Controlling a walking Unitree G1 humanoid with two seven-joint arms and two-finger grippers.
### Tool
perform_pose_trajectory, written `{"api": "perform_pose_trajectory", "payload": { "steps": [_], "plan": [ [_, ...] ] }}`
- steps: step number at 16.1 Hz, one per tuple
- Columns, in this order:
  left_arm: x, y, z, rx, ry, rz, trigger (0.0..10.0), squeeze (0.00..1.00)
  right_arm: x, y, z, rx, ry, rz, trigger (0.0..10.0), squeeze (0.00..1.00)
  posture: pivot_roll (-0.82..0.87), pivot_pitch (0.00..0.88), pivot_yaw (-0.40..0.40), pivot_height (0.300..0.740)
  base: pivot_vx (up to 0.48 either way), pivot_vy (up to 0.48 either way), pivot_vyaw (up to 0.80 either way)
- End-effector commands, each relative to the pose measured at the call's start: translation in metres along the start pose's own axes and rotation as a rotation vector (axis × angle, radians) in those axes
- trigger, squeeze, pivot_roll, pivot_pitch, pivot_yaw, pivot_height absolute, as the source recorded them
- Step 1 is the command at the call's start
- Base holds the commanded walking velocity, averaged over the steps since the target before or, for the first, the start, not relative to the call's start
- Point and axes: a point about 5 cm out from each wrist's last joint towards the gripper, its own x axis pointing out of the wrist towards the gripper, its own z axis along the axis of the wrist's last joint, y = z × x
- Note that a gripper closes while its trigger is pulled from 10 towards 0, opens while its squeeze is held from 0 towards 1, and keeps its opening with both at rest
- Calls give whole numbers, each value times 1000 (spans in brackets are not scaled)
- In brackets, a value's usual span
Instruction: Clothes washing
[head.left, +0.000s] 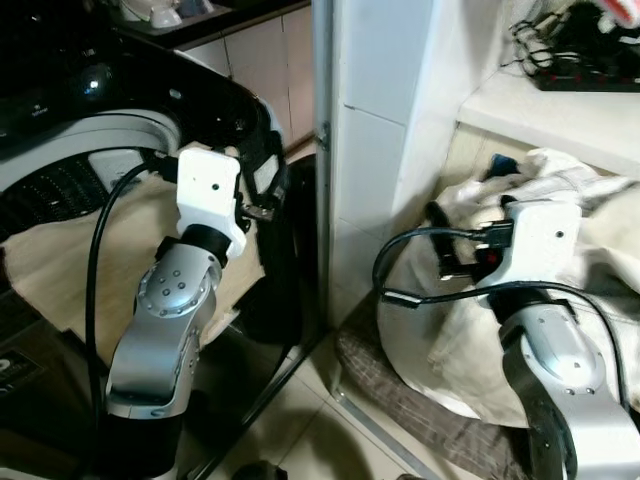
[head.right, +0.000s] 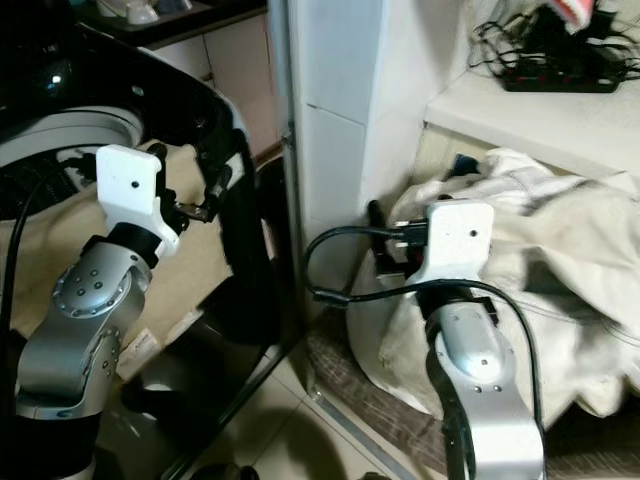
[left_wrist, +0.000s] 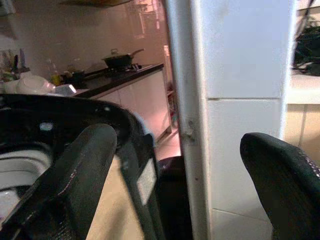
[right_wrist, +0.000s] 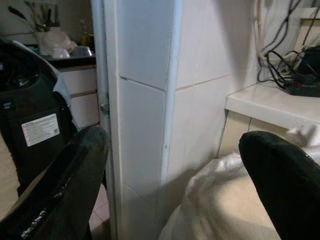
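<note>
**Left eye view: laundry transfer, part loaded**

Item 1. Washing machine (head.left: 215, 105), top-loading, black lid surround, drum open. A beige cloth (head.left: 50, 260) lies draped over the drum opening and its front rim; judged as already loaded or part-loaded.

Item 2. Pile of pale laundry (head.left: 600, 240), heaped on a brown cushion (head.left: 400, 395) on the floor, in front of a white ledge (head.right: 540, 115) that carries a power strip and cables. Judged as the larger share of the work, yet to be moved.

Item 3. Left gripper (left_wrist: 177, 175), raised over the machine's right edge, near the beige cloth. Fingers (left_wrist: 85, 165) spread wide, holding nothing.

Item 4. Right gripper (right_wrist: 172, 175), raised just above the near side of the pile. Fingers (right_wrist: 280, 175) spread wide, holding nothing.

Item 5. White tiled pillar (head.left: 375, 130), standing between machine and pile.

Clearance notes. The pillar's corner and metal edge strip sit close beside both grippers; any carry from pile to drum must pass around its front. The ledge is behind the pile and leaves the space above it open. Open floor tiles lie in front, between the arms.
</note>
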Motion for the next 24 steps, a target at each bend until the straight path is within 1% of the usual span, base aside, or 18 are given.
{"api": "perform_pose_trajectory", "payload": {
  "steps": [1,4,5,6,7,8,9,10,11,12,13,14,15,16,19,20,22,24],
  "plan": [
    [0,2,-3,5,23,8,10000,0,-2,2,3,9,-8,2,10000,0,-65,49,55,740,0,476,0],
    [-1,2,-4,-3,26,22,10000,0,-1,0,4,6,-9,10,10000,0,-63,52,40,740,0,476,-690],
    [-1,1,-3,15,30,27,10000,0,0,-1,4,4,-8,16,10000,0,-61,53,38,740,0,0,-456],
    [-1,1,-2,57,31,29,10000,0,0,-1,4,-4,-8,18,10000,0,-57,56,33,740,0,0,0],
    [-2,-2,0,96,23,20,10000,0,2,-1,4,-13,-8,22,10000,0,-52,57,29,740,0,-480,0],
    [-2,-3,0,94,23,22,10000,0,2,-1,4,-14,-8,23,10000,0,-52,57,29,740,0,-480,0],
    [-3,-3,-1,61,29,29,10000,0,3,-1,4,-12,-8,25,10000,0,-51,58,28,740,0,-480,0],
    [-3,-3,-1,57,28,38,10000,0,3,-1,4,-13,-8,25,10000,0,-52,58,28,740,0,-480,0],
    [-3,-3,-1,14,33,41,10000,0,3,-1,4,-12,-8,25,10000,0,-52,57,28,740,0,0,0],
    [-3,-2,-1,-12,39,52,10000,0,3,-2,4,-15,-5,23,10000,0,-53,59,27,740,0,0,0],
    [-2,-1,0,20,35,56,10000,0,3,-3,4,-12,-1,15,10000,0,-53,59,26,740,0,0,0],
    [-2,0,0,21,34,58,10000,0,3,-3,3,-13,0,14,10000,0,-54,58,25,740,0,0,0],
    [-1,1,3,45,11,64,10000,0,4,-3,3,-33,3,17,10000,0,-54,58,25,740,0,0,0],
    [-1,2,3,50,9,61,10000,0,5,-3,3,-59,3,26,10000,0,-54,59,26,740,0,0,0],
    [-1,6,5,37,7,77,10000,0,6,-1,6,-78,-9,37,10000,0,-51,60,28,740,311,0,708],
    [-1,7,6,39,6,77,10000,0,6,-1,8,-76,-23,40,10000,0,-51,61,28,740,345,0,0],
    [-2,9,6,42,3,77,10000,0,5,-1,10,-41,-31,31,10000,0,-51,63,29,740,343,0,0],
    [-2,9,6,39,3,76,10000,0,4,-2,10,-41,-32,26,10000,0,-52,64,31,740,345,0,0]
  ]
}}
